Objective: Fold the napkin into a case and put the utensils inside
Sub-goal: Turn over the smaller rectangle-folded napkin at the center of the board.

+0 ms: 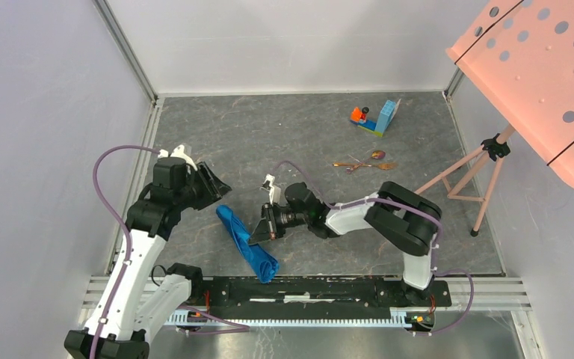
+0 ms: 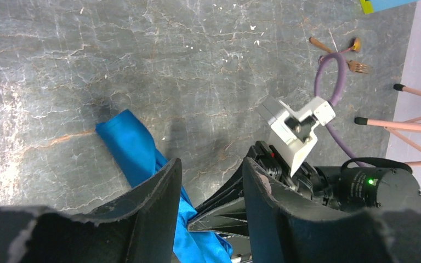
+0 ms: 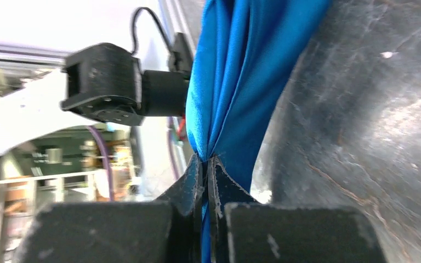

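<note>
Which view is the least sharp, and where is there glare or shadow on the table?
Right wrist: least sharp, the background behind the napkin is blurred, with sheen on the table. Left wrist: sharp, pale glare at the table's left, a shadow beside the napkin. Top external: sharp, even light, soft shadows.

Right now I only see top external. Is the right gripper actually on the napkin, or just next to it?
Observer: On it. The right wrist view shows the right gripper shut on a pinched fold of the napkin, with the cloth pleated at the tips.
Operator: Left gripper holding anything?
Observer: No. The left wrist view shows the left gripper open, fingers wide apart, gripping nothing.
Operator: Utensils?
Observer: The left wrist view shows the utensils loose on the table, outside the napkin. One shows fork tines.
</note>
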Tool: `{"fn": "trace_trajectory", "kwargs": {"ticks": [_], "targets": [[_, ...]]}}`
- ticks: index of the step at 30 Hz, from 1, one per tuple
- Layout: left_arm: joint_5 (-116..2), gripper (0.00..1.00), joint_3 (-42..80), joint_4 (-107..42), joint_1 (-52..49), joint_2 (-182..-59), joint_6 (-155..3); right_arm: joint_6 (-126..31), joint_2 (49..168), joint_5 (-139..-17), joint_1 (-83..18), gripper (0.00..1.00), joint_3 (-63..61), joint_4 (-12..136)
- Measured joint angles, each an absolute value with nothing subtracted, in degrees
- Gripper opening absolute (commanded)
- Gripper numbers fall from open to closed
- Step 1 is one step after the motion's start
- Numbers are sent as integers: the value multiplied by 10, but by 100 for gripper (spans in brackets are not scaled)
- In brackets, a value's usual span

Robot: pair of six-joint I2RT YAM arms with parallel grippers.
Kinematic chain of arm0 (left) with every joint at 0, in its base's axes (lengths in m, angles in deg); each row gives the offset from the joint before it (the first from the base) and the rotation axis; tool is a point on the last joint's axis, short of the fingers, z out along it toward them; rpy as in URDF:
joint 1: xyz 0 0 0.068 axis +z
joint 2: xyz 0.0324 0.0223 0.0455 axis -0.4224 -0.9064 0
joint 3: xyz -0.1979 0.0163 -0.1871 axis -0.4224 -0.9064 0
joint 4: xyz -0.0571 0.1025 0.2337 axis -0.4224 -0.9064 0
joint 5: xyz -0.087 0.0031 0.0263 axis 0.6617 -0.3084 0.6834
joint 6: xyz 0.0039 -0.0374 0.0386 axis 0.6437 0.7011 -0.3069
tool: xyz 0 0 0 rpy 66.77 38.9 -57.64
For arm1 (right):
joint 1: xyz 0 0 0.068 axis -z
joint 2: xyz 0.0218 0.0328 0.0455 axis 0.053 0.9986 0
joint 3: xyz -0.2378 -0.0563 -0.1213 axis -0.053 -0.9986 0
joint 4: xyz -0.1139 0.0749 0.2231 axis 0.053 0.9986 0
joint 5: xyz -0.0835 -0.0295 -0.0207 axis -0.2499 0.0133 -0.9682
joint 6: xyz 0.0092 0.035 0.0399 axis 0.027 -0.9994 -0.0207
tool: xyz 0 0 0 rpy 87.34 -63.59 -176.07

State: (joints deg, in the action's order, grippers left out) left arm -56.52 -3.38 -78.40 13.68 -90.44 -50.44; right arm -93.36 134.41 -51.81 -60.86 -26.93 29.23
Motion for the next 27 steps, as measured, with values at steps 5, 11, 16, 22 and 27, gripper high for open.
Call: {"fn": "trace_trajectory", "kwargs": {"ticks": [5,11,16,22,27], "targets": [[-567,52,-33,-799,137,-906,-504,-1085,1414,-463,-588,0,-310,81],[-555,52,-33,-799,137,-929,-504,-1124,1454,-418,-549,5,-345,-28],[-520,53,-46,-765,137,-959,-504,-1100,1462,-381,-501,26,-373,-42],[-451,52,-77,-688,130,-1030,-502,-945,1420,-365,-430,48,-394,116],[-408,50,-86,-606,106,-1102,-477,-729,1283,-467,-393,58,-362,392]]}}
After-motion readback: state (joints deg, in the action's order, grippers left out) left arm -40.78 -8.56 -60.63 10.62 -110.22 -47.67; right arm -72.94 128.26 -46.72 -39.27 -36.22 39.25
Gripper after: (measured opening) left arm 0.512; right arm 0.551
